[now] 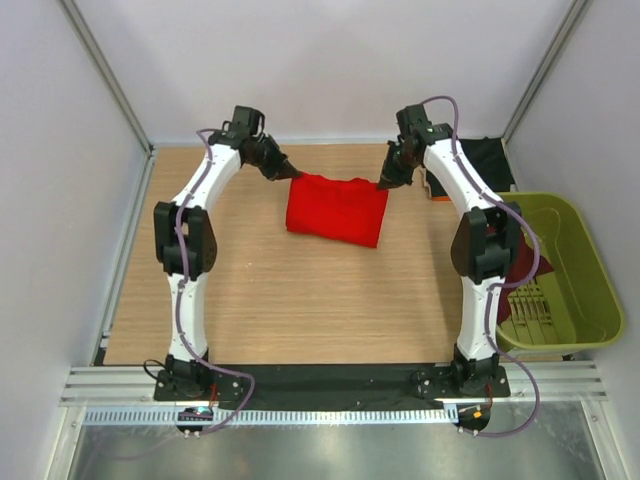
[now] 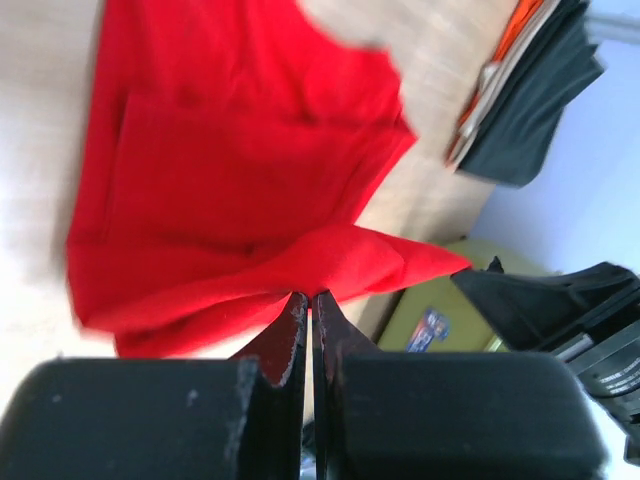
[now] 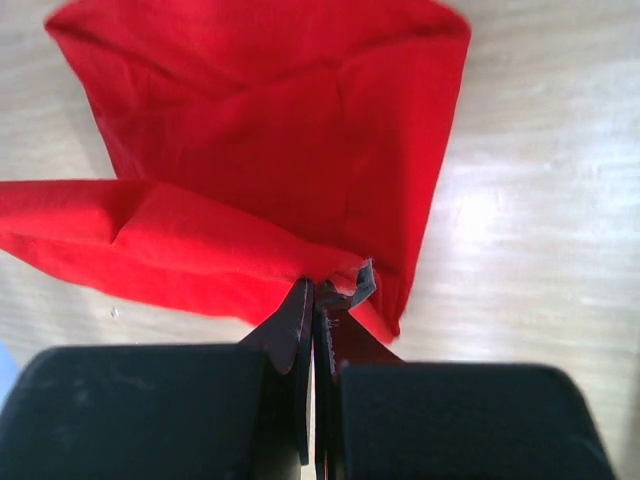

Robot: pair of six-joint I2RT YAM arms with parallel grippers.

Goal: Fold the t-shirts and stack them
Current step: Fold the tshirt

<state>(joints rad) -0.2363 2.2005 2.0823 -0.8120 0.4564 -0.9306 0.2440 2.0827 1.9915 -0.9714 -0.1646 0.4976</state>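
Olive-green basket, right of tabletop: holds dark maroon t-shirt, bunched.
Red t-shirt: folded, far-centre tabletop; far corners raised, pinched in closed left gripper and closed right gripper.

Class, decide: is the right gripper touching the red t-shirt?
Touching. The right wrist view shows the right gripper shut on the edge of the red t-shirt, with the cloth pinched between its jaws.

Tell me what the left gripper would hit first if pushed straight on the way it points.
The bright red cloth t-shirt: the left gripper, jaws shut on its edge, has that cloth spread directly ahead. Depth beyond it is unclear.
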